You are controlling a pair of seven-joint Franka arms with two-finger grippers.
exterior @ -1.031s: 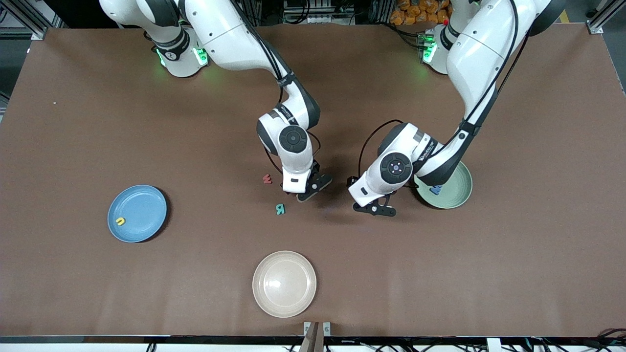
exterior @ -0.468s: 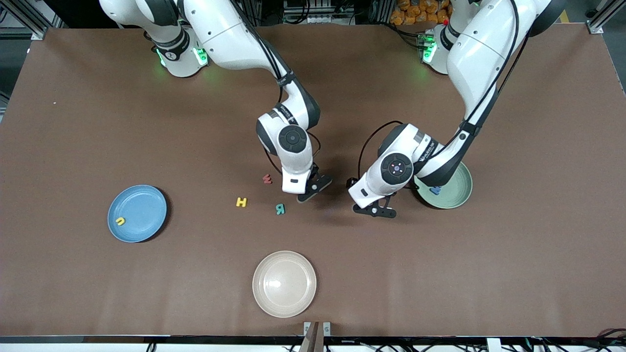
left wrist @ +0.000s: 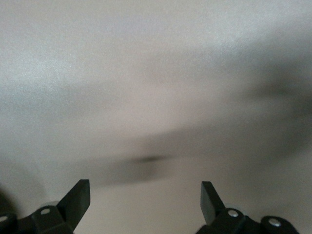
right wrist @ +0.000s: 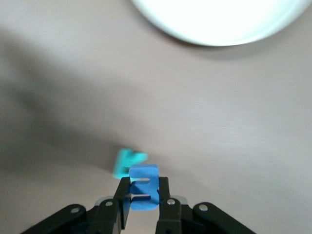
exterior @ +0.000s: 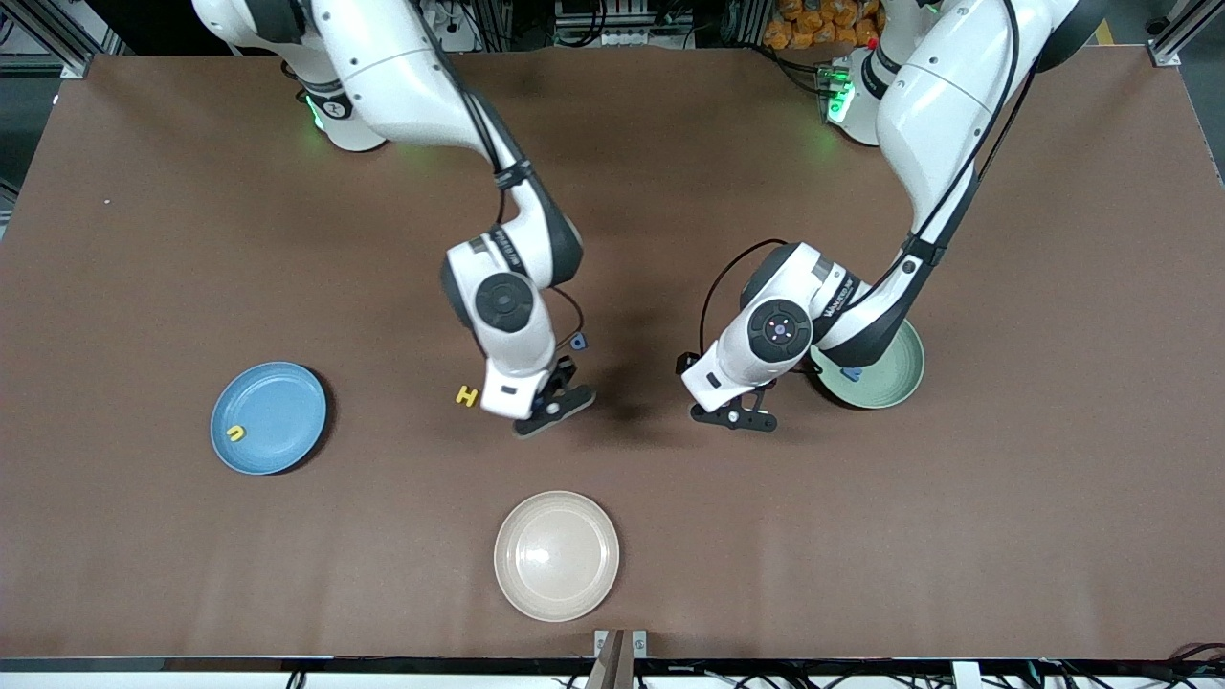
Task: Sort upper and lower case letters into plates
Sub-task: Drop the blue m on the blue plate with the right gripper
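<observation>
One small blue letter, light, stiff foam, sits pinched edgewise in the right gripper's jaws above the desk; the left gripper, jaws wide, waits beside the green plate.

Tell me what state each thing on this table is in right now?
Right hand: shut on a blue letter, above a teal letter.
Left hand: open, holding nothing, beside the green plate.
Green plate: holds a blue piece.
Blue plate: holds a yellow letter.
Cream plate: empty.
Yellow H: flat on the table.
</observation>
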